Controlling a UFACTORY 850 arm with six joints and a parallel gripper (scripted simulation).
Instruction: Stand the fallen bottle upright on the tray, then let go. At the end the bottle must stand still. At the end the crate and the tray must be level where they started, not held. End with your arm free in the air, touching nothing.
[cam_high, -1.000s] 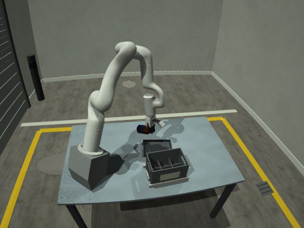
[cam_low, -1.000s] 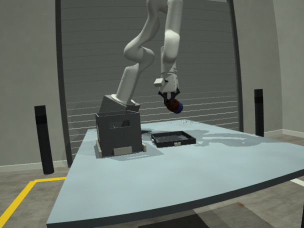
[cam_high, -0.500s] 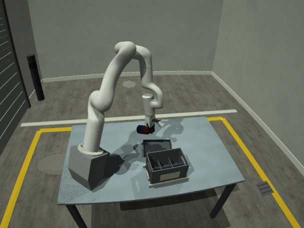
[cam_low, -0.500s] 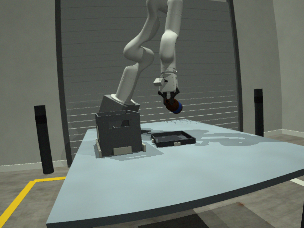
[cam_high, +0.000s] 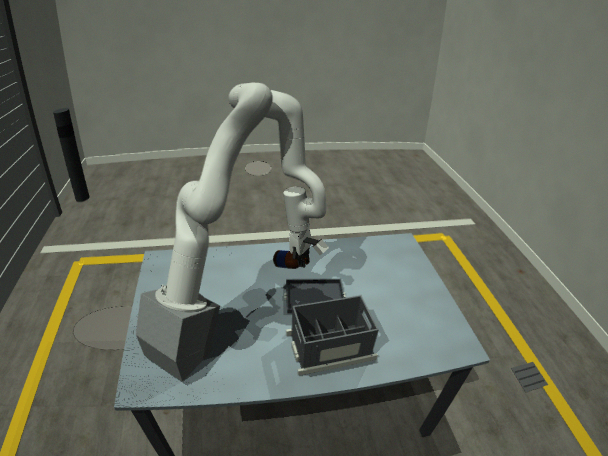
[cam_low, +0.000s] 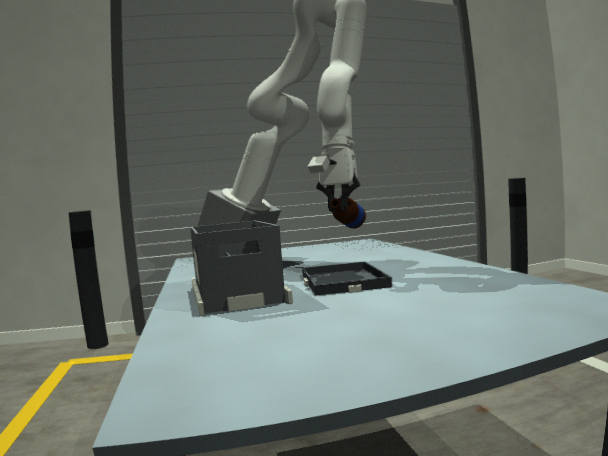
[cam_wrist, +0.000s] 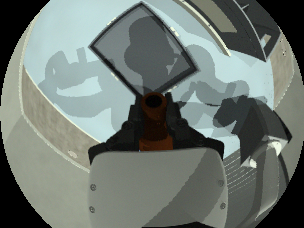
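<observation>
My gripper (cam_high: 300, 257) is shut on the bottle (cam_high: 286, 258), a brown bottle with a blue band, and holds it in the air, tilted, well above the table. In the exterior view the bottle (cam_low: 349, 212) hangs under the gripper (cam_low: 340, 199), above and a little behind the tray (cam_low: 347, 277). The tray (cam_high: 314, 293) is a shallow dark square lying flat on the table. In the wrist view the bottle (cam_wrist: 155, 121) points toward the tray (cam_wrist: 143, 48) below it.
A dark crate (cam_high: 334, 334) with inner dividers stands on the table right in front of the tray; it also shows in the exterior view (cam_low: 236, 266). The arm's base block (cam_high: 175, 332) sits at the table's left.
</observation>
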